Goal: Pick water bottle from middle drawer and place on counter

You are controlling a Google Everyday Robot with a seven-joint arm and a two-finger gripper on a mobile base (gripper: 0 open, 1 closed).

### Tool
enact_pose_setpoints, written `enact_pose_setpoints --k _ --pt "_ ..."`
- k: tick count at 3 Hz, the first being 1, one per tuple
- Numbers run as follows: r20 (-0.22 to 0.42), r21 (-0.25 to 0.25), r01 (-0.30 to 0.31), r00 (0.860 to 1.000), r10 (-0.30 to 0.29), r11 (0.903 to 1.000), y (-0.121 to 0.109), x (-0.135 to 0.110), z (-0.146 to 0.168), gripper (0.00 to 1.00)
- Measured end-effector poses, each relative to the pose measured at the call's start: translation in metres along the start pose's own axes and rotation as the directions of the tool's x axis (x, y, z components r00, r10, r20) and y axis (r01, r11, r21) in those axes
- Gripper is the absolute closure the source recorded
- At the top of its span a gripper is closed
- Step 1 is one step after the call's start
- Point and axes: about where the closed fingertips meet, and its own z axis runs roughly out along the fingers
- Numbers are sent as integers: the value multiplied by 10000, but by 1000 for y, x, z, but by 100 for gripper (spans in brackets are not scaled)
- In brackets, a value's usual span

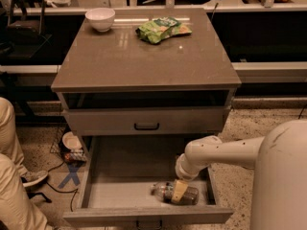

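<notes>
The water bottle [191, 195] lies on its side on the floor of the open middle drawer [120, 191], near the front right corner. My gripper [178, 191] reaches down from the right into the drawer and sits right over the bottle's middle, covering part of it. My white arm [225, 150] comes in from the lower right. The counter [144, 61] is the glossy grey-brown top of the cabinet, above the drawer.
A green snack bag [163, 28] and a white bowl [100, 18] sit at the back of the counter. A shut drawer front with a black handle [146, 126] is above the open drawer. A person's legs [12, 176] are at the left, by a blue floor mark [71, 175].
</notes>
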Motion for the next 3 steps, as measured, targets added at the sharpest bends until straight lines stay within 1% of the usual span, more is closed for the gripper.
enact_pose_setpoints --k 1,2,3 --pt "-15 108 -2 10000 2 9999 1 4 14 0" --pt "-107 203 -84 9999 86 9998 2 10 27 26" --pt "-170 266 -209 9996 213 9994 1 15 29 49"
